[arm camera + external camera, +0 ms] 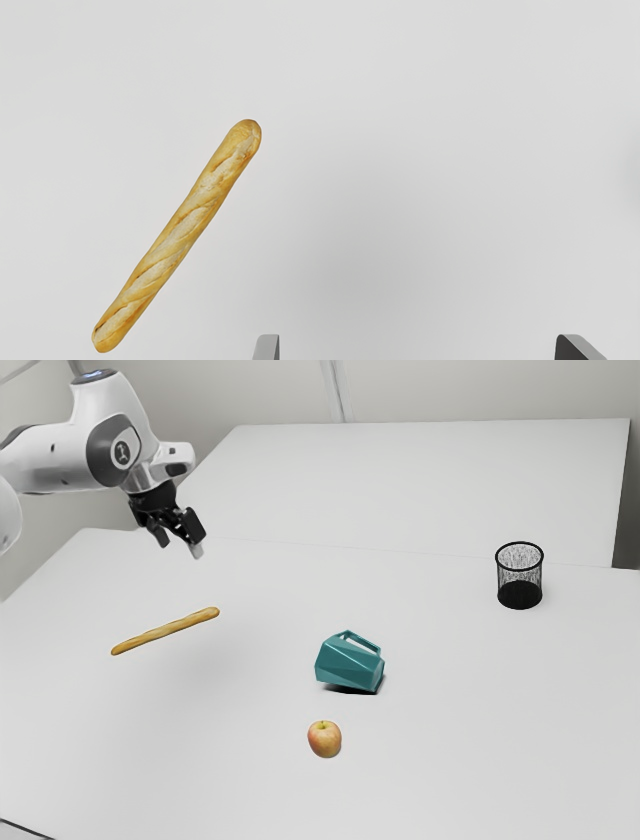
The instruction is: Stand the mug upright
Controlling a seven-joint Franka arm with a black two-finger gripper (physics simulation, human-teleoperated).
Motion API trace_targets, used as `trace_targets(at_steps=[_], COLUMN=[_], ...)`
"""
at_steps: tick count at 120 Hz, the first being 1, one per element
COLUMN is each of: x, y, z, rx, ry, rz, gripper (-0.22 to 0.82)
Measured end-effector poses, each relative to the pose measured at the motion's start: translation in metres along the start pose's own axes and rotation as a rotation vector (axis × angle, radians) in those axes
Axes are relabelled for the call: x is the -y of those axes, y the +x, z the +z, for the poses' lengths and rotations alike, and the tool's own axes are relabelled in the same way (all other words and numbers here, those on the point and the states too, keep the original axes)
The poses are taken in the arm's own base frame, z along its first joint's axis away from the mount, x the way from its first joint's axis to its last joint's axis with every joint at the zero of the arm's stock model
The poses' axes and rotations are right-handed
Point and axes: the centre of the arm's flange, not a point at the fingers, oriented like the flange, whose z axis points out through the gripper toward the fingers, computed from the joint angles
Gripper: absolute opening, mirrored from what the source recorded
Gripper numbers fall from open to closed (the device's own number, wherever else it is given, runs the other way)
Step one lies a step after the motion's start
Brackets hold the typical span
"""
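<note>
One mug (349, 664) lies on its side near the apple (324, 739). The gripper (180, 545), wide and empty, hangs well apart from the apple. Reaching seems in hand; next comes gripping the mug to tip it up.

The mug (345, 663) looks smooth, the bin (520, 595) metal mesh, the baguette (180, 232) rough-crusted.
</note>
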Motion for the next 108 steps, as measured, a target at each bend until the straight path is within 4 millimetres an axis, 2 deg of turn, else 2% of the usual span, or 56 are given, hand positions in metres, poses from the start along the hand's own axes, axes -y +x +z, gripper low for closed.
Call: trace_targets(at_steps=[20, 30, 38, 46, 61, 78, 108], x=[0.002, -0.002, -0.007, -0.026, -0.059, -0.084, -0.102], y=[-0.014, -0.023, -0.021, -0.018, -0.025, -0.023, -0.011], z=[0.005, 0.033, 0.059, 0.082, 0.127, 0.153, 0.192], rx=[-0.006, 0.013, 0.028, 0.043, 0.08, 0.086, 0.061], ry=[-0.059, -0.164, -0.261, -0.357, -0.534, -0.649, -0.778], rz=[-0.036, -0.081, -0.114, -0.122, -0.147, -0.144, -0.139], gripper=[0.6, 0.6, 0.6, 0.6, 0.6, 0.6, 0.6])
